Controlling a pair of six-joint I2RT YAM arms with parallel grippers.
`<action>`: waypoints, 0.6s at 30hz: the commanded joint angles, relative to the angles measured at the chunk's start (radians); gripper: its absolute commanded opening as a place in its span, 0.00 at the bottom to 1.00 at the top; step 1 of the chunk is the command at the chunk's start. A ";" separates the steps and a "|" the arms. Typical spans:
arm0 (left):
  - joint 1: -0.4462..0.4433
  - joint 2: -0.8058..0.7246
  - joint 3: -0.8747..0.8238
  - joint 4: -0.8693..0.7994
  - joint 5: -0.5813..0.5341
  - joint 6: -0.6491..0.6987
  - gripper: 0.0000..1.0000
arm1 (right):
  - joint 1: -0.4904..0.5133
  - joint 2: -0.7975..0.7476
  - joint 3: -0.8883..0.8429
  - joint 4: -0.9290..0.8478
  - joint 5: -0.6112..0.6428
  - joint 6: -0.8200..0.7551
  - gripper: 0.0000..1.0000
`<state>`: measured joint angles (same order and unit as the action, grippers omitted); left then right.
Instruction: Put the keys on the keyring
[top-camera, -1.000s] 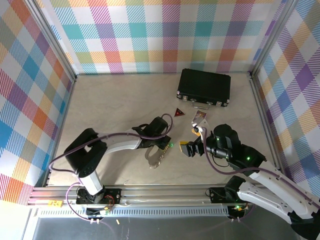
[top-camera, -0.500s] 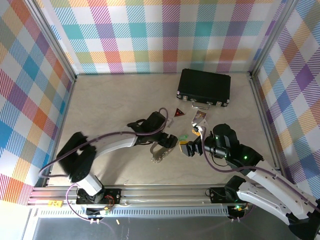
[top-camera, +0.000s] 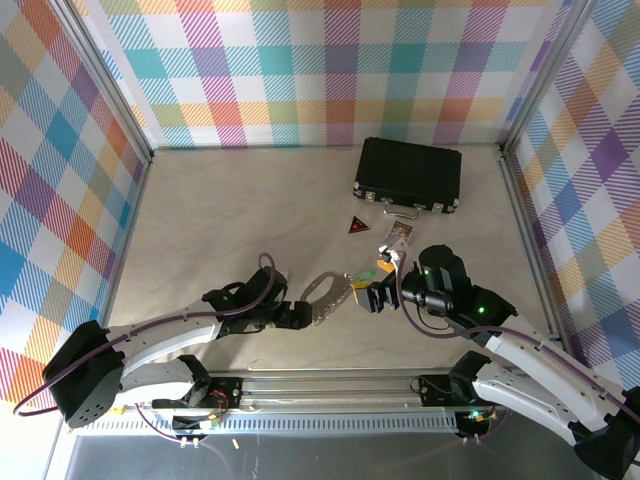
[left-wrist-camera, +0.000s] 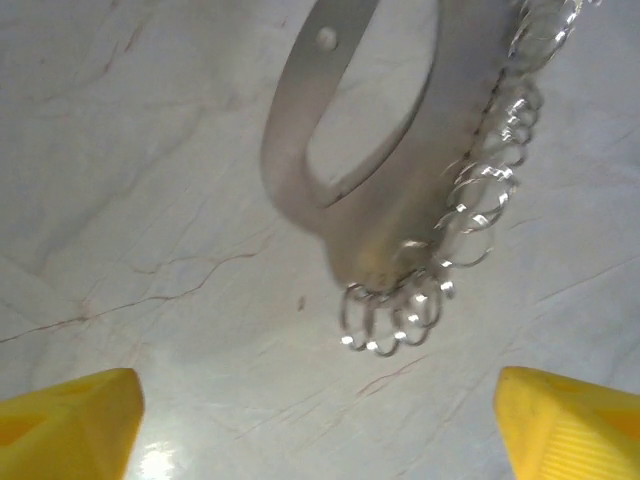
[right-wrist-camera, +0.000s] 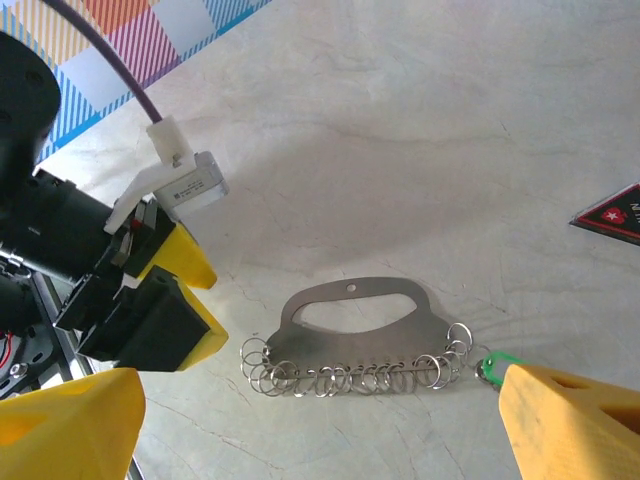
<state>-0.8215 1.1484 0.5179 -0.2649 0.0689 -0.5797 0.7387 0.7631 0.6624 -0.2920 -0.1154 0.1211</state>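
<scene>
Two open grippers, one keyring lying flat between them

Both grippers stand with the fingers wide apart and hold nothing. In the top view the keyring (top-camera: 325, 291) lies flat on the table (top-camera: 220, 220), a little toward 6 o'clock from the middle. The left gripper (top-camera: 292, 313) is just beside it at 8 o'clock, and the right gripper (top-camera: 374, 297) is near it at 3 o'clock.

It is a thin silvery plate with a long slot and a row of small wire rings (right-wrist-camera: 350, 378) on one edge. I judge the plate light, stiff and smooth, so it may slide when pushed. The rings are loose and will flop. The best hold seems to be the arched bar above the slot, which leaves the rings free.

In the right wrist view its long axis runs from 9 to 3 o'clock, with the rings toward 6 and the arch toward 12. The green key (right-wrist-camera: 492, 366) lies at the 3 o'clock end of the row; whether it is threaded I cannot tell.
</scene>
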 joint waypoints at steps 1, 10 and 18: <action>-0.002 0.010 -0.031 0.108 0.000 -0.100 0.67 | -0.005 -0.001 -0.019 0.038 -0.024 0.019 0.91; -0.001 0.141 -0.044 0.242 0.046 -0.122 0.39 | -0.028 0.001 -0.030 0.053 -0.050 0.023 0.91; -0.002 0.177 -0.051 0.278 0.063 -0.137 0.30 | -0.057 -0.018 -0.043 0.044 -0.071 0.020 0.92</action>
<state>-0.8215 1.3083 0.4782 -0.0277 0.1051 -0.6991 0.6914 0.7612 0.6319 -0.2768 -0.1570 0.1322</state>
